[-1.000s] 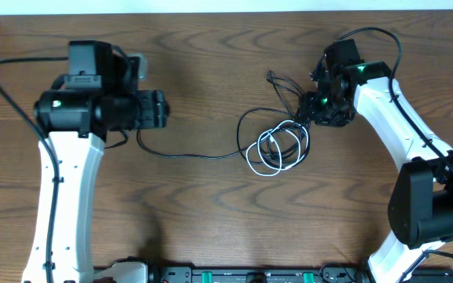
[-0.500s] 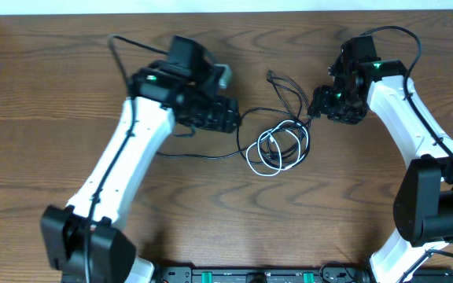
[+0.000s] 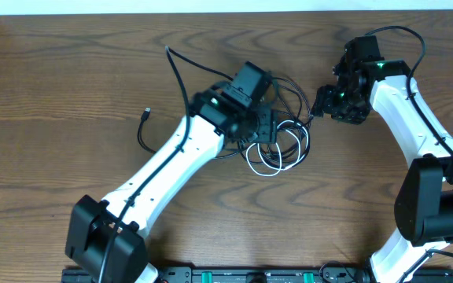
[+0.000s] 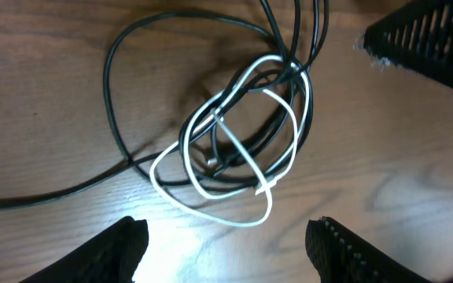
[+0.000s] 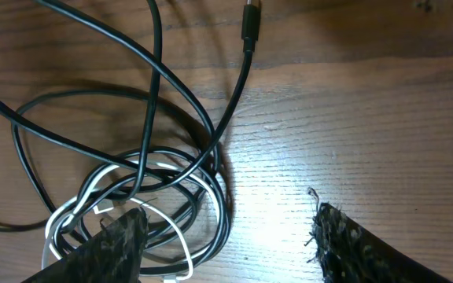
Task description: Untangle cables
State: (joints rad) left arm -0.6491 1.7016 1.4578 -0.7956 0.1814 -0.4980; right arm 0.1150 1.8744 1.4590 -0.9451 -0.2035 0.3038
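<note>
The cables lie in one tangle [image 3: 280,148] at the table's middle: black loops coiled with a short white cable [image 3: 259,165]. One black cable runs left to a small plug [image 3: 146,114]. My left gripper [image 3: 267,130] hovers open just left of and above the tangle; in the left wrist view its fingers [image 4: 226,251] are spread below the coil [image 4: 234,141] and the white loop [image 4: 211,196]. My right gripper [image 3: 318,106] is open at the tangle's right; in the right wrist view its fingers [image 5: 234,244] straddle the coil's edge [image 5: 132,196]. A black plug [image 5: 248,23] lies ahead.
The left arm [image 3: 171,173] stretches diagonally from the front left to the middle. Its own thick black cable [image 3: 175,71] arcs up behind it. A black rail [image 3: 234,275] runs along the front edge. The right gripper's tip shows in the left wrist view [image 4: 431,39].
My left arm has swung from the far left to the tangle, open throughout. The black cable's left end and plug now show. The right gripper has shifted slightly right.
</note>
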